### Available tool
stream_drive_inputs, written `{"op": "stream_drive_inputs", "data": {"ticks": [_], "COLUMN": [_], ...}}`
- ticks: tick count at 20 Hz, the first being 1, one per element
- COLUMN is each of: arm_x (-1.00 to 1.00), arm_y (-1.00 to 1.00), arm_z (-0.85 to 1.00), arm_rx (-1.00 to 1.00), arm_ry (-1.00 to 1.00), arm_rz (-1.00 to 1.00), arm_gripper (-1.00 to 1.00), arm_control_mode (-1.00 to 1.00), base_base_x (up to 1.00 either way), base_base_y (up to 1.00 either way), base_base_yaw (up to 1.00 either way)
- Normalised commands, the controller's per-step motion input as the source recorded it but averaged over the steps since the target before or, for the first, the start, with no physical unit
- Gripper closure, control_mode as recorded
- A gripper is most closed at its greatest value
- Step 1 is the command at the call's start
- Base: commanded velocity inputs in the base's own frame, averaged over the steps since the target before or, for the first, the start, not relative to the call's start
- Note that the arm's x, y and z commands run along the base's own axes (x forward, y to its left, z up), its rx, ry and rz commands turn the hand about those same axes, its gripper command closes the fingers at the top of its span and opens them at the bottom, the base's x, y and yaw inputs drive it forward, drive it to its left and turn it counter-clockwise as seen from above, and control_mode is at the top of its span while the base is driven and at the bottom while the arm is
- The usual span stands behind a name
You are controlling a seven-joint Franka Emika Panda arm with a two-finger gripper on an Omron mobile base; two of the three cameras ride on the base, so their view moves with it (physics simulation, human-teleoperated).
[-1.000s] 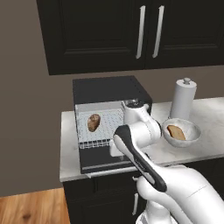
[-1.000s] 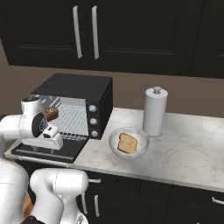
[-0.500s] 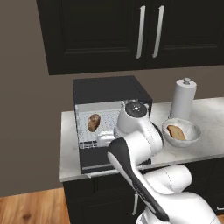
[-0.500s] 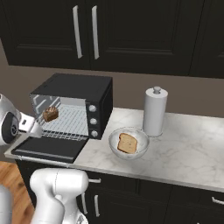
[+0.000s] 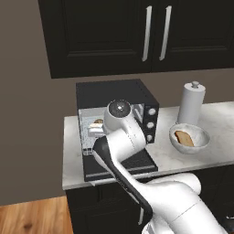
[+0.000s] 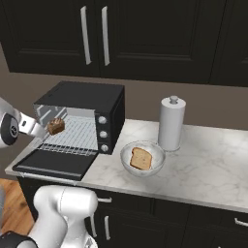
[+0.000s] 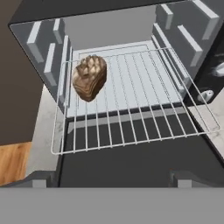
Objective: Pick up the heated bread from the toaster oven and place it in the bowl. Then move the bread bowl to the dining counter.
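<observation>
We see our tool (image 7: 109, 175) in front of the open toaster oven (image 6: 80, 123), with its two grey finger tips standing wide apart and nothing between them. It looks into the oven from a little above the dropped door (image 7: 131, 166) and touches nothing yet.

Just beyond the tool is the silver wire rack (image 7: 131, 100), and on its left part, toward the back, sits the heated bread (image 7: 89, 77). It is a small chunky piece, golden-brown with a ridged top. In the right base view we see the same piece (image 6: 56, 126) at the left end of the rack, close to the arm.

We judge that the bread is light and fairly stiff on its crust, but the inside may give way if we squeeze hard. The surface is rough, so it should not slip easily. The best hold, we think, is across its narrower middle, one finger on each side, with the tips kept just above the wires so they do not catch in the rack.

Further out, on the marbled bench (image 6: 208, 160) to the right of the oven, stands the bowl (image 6: 142, 158) with a flat tan slice (image 6: 141, 158) already in it. The paper towel roll (image 6: 171, 124) stands just behind it.
</observation>
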Motion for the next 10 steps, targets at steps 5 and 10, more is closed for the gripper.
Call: {"op": "stream_drive_inputs", "data": {"ticks": [5, 10], "arm_x": [0.44, 0.41], "arm_y": [0.0, 0.02], "arm_z": [-0.07, -0.27], "arm_rx": [0.0, -0.01], "arm_ry": [0.04, 0.01], "arm_rz": [0.0, 0.0], "arm_gripper": [-1.0, -1.0], "arm_control_mode": [-1.0, -1.0], "base_base_x": [0.0, 0.0], "base_base_y": [0.0, 0.0], "base_base_yaw": [0.0, 0.0]}}
